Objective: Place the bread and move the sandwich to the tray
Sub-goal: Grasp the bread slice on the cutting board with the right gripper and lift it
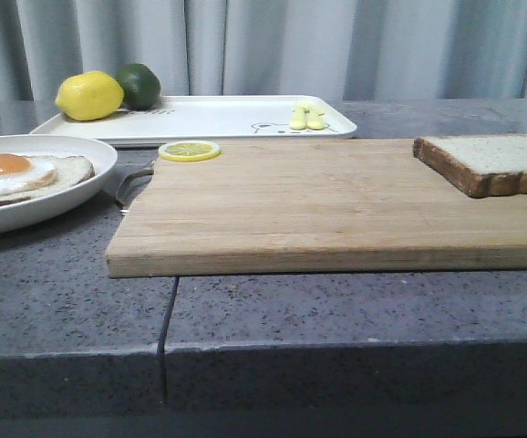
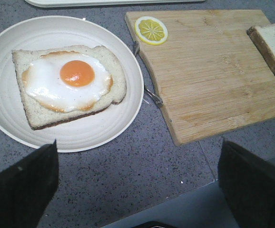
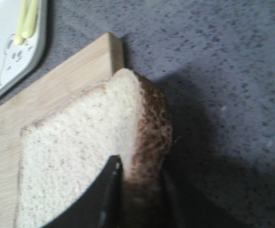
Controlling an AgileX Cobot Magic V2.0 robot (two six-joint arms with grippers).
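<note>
Black right gripper (image 3: 140, 194) clamps the thick brown-crusted bread slice (image 3: 80, 156) by its edge at frame bottom, for lifting; left gripper (image 2: 137, 185) hangs spread apart.

no legible text, brand, number or sign appears in any view. the tray (image 1: 218, 117) bears only a small dark cartoon print near its yellow pieces, seen also in the right wrist view, and a faint dark mark beside the lime (image 1: 139, 85), too small to read as letters.
</note>
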